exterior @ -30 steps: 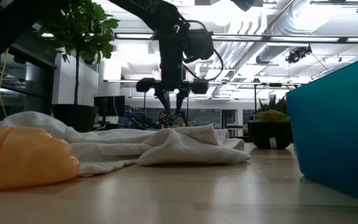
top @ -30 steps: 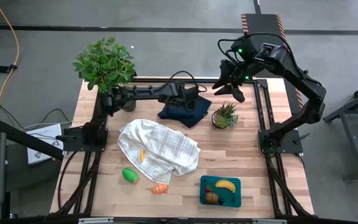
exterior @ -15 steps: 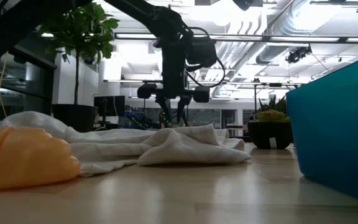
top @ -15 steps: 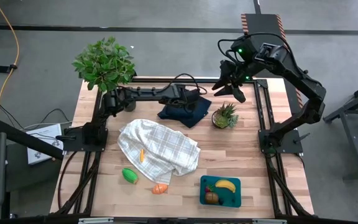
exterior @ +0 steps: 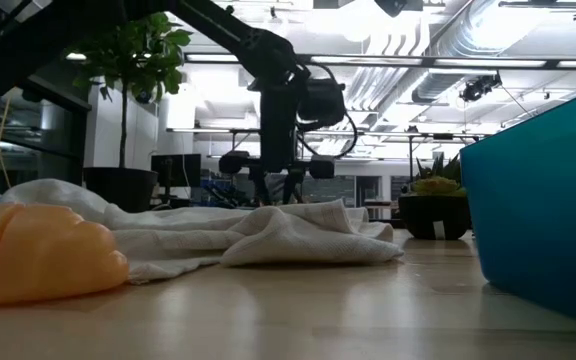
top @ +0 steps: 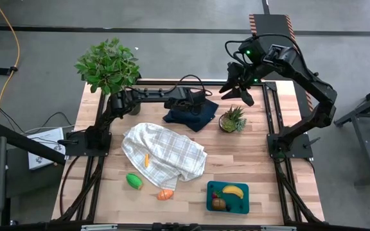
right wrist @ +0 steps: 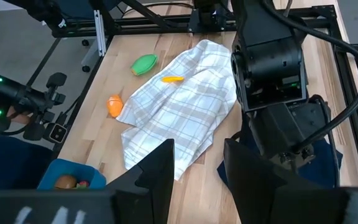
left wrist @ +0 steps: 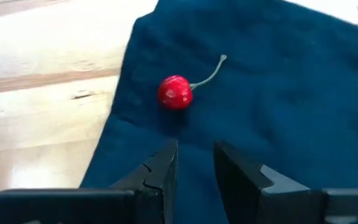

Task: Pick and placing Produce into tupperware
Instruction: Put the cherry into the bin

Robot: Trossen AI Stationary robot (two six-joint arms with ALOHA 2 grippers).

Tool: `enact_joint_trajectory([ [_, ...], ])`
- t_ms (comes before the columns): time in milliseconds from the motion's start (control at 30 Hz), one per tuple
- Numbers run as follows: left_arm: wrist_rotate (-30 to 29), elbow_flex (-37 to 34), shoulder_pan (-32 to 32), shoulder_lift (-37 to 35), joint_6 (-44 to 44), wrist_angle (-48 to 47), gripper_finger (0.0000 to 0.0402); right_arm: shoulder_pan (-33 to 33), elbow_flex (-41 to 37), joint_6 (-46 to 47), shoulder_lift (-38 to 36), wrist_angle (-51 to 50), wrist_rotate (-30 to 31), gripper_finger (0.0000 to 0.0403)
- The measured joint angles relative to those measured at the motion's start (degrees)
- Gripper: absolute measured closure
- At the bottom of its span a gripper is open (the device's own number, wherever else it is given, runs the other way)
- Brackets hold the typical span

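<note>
A red cherry [left wrist: 174, 92] with a thin stem lies on the dark navy cloth [left wrist: 278, 93] at the table's far middle [top: 191, 115]. My left gripper [left wrist: 194, 149] hangs just above that cloth [top: 194, 102], a little short of the cherry, narrowly open with nothing between its fingers. The teal tupperware [top: 227, 185] sits near the front right and holds a yellow banana [top: 232, 190], a brown round piece [top: 218, 204] and something red. A green piece [top: 133, 181] and an orange piece [top: 165, 194] lie on the wood. A small orange piece [top: 146, 160] rests on the checked towel [top: 164, 151]. My right gripper [top: 236, 86] waits raised at the far right, open and empty.
A small spiky potted plant [top: 232, 119] stands right of the navy cloth, and a large leafy plant [top: 108, 64] stands at the far left corner. Black frame rails run along both table sides. In the low view the orange piece [exterior: 38, 262] and the tupperware wall [exterior: 548, 200] are close.
My left gripper has sunk toward the navy cloth and edged slightly along it, its finger gap unchanged. The right arm has kept still.
</note>
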Motion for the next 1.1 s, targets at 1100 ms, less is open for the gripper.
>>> enact_joint_trajectory([
  [1100,-2.8,0.0,1.5,-0.1,4.5,2.0,0.0217,0.0,0.0,0.0,-0.1,0.0,-0.2,0.0274],
])
